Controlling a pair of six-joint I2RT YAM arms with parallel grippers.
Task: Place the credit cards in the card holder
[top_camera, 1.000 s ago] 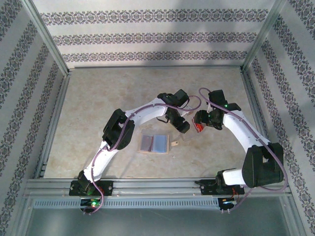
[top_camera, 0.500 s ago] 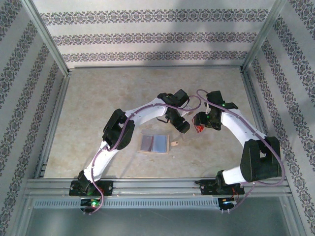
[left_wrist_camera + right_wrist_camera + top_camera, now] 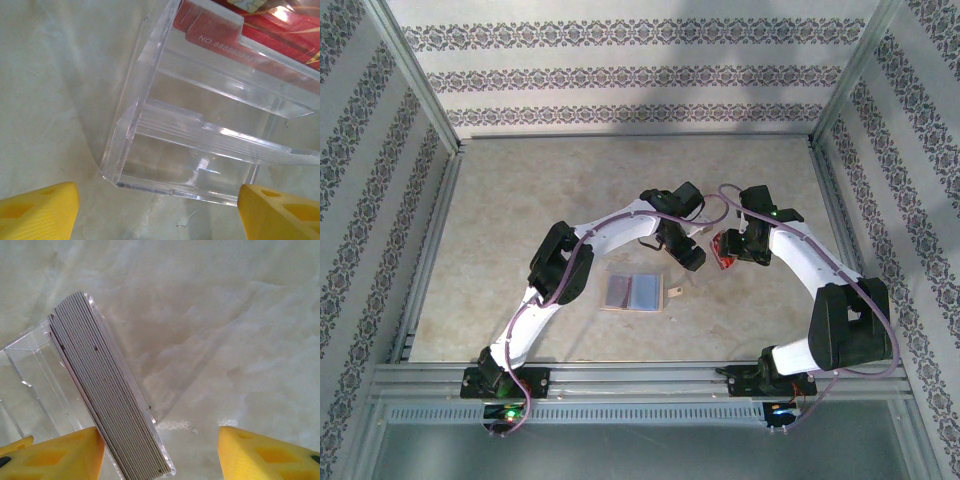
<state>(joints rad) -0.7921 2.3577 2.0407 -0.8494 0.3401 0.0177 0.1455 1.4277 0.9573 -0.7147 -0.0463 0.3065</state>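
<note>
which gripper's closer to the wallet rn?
Left. The left gripper hangs just up and to the right of the open wallet, near its snap-tab side. The right gripper is farther right, beyond the left one.

Left wrist view: white capitals on the red card [image 3: 220, 31] read "NO 888880", then one or two more digits too blurred to make out; the line runs slanted, seen through the wall of the clear plastic stand [image 3: 165, 150] the card sits in. Pale and gold print at the card's upper edge is cut off and not legible. A small yellow mark at its far right is too partial to read.
</note>
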